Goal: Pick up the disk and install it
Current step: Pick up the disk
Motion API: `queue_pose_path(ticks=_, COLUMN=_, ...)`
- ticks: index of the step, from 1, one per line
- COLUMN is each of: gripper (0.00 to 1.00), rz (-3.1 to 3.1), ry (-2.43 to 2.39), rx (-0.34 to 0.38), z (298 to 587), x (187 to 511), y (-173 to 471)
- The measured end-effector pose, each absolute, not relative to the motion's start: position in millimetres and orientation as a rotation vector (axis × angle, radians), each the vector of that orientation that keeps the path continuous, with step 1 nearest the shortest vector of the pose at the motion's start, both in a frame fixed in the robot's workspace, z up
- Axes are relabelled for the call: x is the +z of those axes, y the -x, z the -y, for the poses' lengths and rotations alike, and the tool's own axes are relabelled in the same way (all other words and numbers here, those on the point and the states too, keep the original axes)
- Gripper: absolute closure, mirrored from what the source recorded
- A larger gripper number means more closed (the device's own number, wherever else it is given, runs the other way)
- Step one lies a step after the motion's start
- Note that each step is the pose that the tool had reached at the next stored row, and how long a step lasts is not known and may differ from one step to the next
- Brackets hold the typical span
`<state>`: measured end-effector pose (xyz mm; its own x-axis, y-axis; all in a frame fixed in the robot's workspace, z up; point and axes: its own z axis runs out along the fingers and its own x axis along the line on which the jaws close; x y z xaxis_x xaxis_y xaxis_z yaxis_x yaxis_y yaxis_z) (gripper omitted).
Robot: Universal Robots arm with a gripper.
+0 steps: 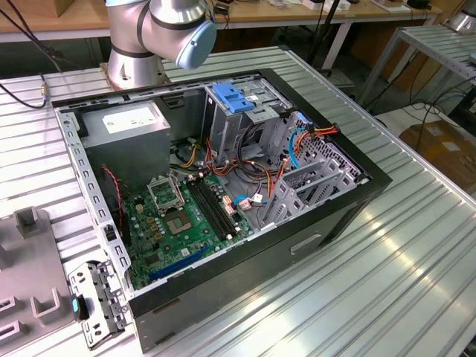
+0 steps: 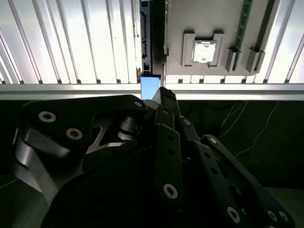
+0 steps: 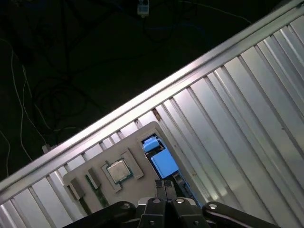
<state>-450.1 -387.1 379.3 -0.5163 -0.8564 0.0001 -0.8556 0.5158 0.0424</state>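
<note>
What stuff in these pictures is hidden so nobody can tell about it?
The disk: in the first wrist view just a blue end shows; the gripper covers the rest.
Whether the gripper touches the disk: in the second wrist view its own black links block the spot.
The arm: the exterior view's top edge cuts it off.
</note>
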Motion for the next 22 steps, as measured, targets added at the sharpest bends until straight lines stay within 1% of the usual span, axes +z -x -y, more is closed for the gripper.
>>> queue_pose_path(ticks=8, gripper=0.89, rz=2.682, ry=-1.62, rx=-0.045, z=376.2, x=371.0, y=451.2)
queue_pose_path(ticks=13, gripper=0.89, rz=2.535, ry=-1.845, rx=-0.039, z=376.2, x=364.9, y=451.3)
queue_pose_path(ticks=14, gripper=0.76, rz=2.505, ry=-1.887, rx=-0.037, z=376.2, x=364.0, y=451.3)
queue_pose_path(ticks=15, gripper=0.76, rz=2.492, ry=-1.905, rx=-0.036, z=376.2, x=363.3, y=451.3)
queue_pose_path(ticks=17, gripper=0.64, rz=2.476, ry=-1.929, rx=-0.034, z=376.2, x=362.2, y=451.3)
queue_pose_path(ticks=18, gripper=0.64, rz=2.472, ry=-1.938, rx=-0.038, z=376.4, x=362.0, y=451.5)
queue_pose_path(ticks=19, gripper=0.58, rz=2.467, ry=-1.949, rx=-0.043, z=376.4, x=361.0, y=451.5)
queue_pose_path(ticks=20, gripper=0.58, rz=2.458, ry=-1.962, rx=-0.046, z=376.4, x=360.3, y=451.9)
queue_pose_path(ticks=21, gripper=0.52, rz=2.441, ry=-1.986, rx=-0.051, z=376.5, x=359.0, y=452.4)
queue_pose_path(ticks=22, gripper=0.52, rz=2.424, ry=-2.008, rx=-0.053, z=376.5, x=357.6, y=453.3)
